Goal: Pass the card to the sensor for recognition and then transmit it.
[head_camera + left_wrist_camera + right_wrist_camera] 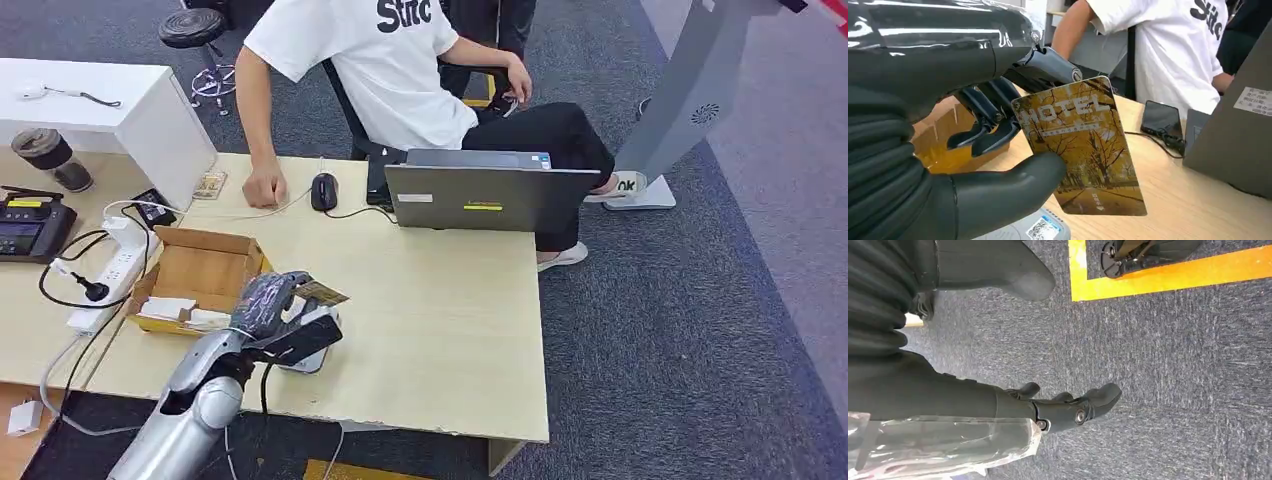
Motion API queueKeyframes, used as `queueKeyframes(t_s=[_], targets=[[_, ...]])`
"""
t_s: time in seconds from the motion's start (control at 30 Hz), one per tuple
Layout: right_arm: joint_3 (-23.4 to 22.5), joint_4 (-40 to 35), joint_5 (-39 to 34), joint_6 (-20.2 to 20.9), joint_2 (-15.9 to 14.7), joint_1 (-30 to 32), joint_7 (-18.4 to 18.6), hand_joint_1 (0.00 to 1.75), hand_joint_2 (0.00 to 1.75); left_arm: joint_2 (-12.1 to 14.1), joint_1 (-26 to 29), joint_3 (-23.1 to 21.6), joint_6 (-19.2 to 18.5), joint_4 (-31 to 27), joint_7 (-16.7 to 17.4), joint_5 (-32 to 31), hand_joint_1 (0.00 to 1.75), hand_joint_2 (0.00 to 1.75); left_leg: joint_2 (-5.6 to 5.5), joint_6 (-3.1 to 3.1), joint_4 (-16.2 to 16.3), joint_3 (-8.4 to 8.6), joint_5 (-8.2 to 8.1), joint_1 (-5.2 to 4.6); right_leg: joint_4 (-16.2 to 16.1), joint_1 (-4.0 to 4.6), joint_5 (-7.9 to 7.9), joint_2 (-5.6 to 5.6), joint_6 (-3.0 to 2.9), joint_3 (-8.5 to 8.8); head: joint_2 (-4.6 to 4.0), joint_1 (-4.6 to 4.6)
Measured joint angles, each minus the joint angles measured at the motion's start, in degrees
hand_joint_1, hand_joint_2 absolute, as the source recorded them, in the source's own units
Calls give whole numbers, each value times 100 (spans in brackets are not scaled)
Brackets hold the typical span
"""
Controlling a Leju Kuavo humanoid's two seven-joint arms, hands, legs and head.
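Note:
My left hand [265,305] pinches a hotel key card [320,293] between thumb and fingers near the table's front left. The card [1083,145] is printed with yellow autumn trees and the word HOTEL. It hangs just above the card sensor [310,345], a small grey-white reader whose white top with a QR label [1040,229] lies under my thumb [1013,190]. My right hand [1058,407] hangs over the blue-grey carpet, fingers loosely apart, holding nothing.
An open cardboard box [195,275] stands just left of my hand. A laptop [490,195], a mouse [323,190] and a seated person in a white shirt [380,70] are across the table [450,320]. A power strip [110,270] lies at left.

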Motion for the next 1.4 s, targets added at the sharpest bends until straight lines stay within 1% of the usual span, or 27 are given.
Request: queueKeyframes(t_s=[0.2, 0.3, 0.43, 0.6, 0.67, 0.83, 1.07, 1.4], targets=[[0, 0, -2, 0, 0, 1, 0, 0, 175, 11, -21, -33, -44, 11, 4, -20, 175, 175, 0, 0, 0, -1, 0, 0, 0, 0, 0, 0, 0, 0, 0, 0], [-7, 0, -7, -2, 0, -1, 2, 0, 175, 107, -119, -229, -240, 48, 177, -170, 175, 175, -1, 0, 0, -2, 0, -1, 0, 0, 0, 0, 0, 0, 0, 2], [-31, 2, -5, 0, 2, 4, 20, 0, 175, 308, -347, -480, -251, 146, 488, -602, 175, 175, 0, 0, 0, -2, 0, -1, 0, 0, 1, 0, 1, 0, 0, 2], [-61, 9, -9, 0, 4, 5, 46, 0, 175, 540, -560, -684, -328, 282, 854, -1119, 175, 175, 0, 0, 0, -1, 0, 0, 1, 0, 0, 0, 0, -1, 0, 2], [-81, 9, -11, 0, 7, 6, 59, 0, 175, 588, -610, -735, -345, 348, 972, -1288, 175, 175, 0, 0, 0, -2, 0, 0, 1, 0, 0, 1, 0, -1, 0, 2], [-135, 11, -11, -2, 15, 6, 59, 0, 175, 686, -691, -831, -409, 489, 1141, -1523, 175, 175, 0, 0, 0, -4, 0, 0, 1, 0, 0, 1, 0, -3, 0, 2], [-157, 11, -9, -4, 46, 7, 68, 0, 175, 695, -697, -883, -380, 684, 1180, -1578, 175, 175, 0, 0, 0, -4, 0, -1, 1, 0, 0, 1, 1, -3, 0, 2], [-179, 13, -4, -2, 46, 6, 74, 0, 175, 630, -691, -931, -288, 898, 1150, -1593, 175, 175, 0, 0, 0, -4, 0, -1, 1, 0, 0, 0, 0, -2, 0, 2]])
